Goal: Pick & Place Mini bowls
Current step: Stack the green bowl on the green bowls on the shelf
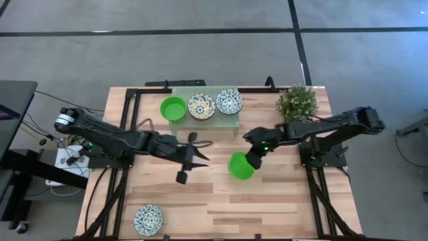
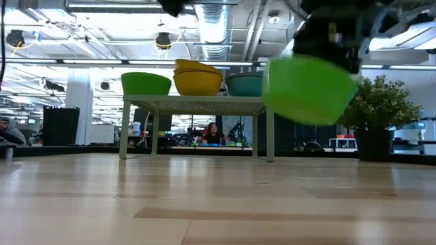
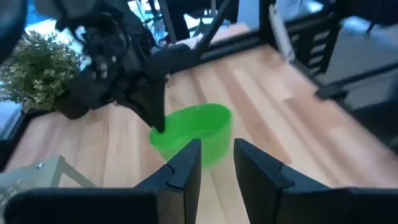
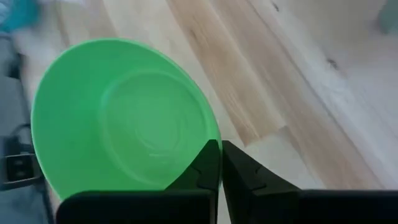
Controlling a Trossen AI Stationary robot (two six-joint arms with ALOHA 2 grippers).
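- One plain green mini bowl (image 1: 240,166) held clear of the table (image 1: 281,201) near its middle, tilted, rim pinched between the closed fingers of the right gripper (image 1: 254,159); seen raised above the boards in the low view (image 2: 308,88).
- Same bowl, from the right wrist: hollow facing the camera (image 4: 124,124), dark fingers (image 4: 208,165) clamped together over its rim.
- Four more bowls on top of the pale green mesh rack (image 1: 204,119) at the far edge: a second green bowl (image 1: 173,108), next to it a stack of two yellow-and-blue floral bowls (image 1: 201,106), then a blue floral bowl (image 1: 229,101).
- One further blue-patterned bowl (image 1: 148,219) alone near the front left corner of the table, well apart from the others.
- Left gripper (image 1: 189,161) hovering just left of the held bowl, fingers spread apart with nothing between them; from its wrist, the two fingers (image 3: 186,168) parted, pointing towards the green bowl.
- Small potted plant (image 1: 297,102) at the far right, beside the rack.
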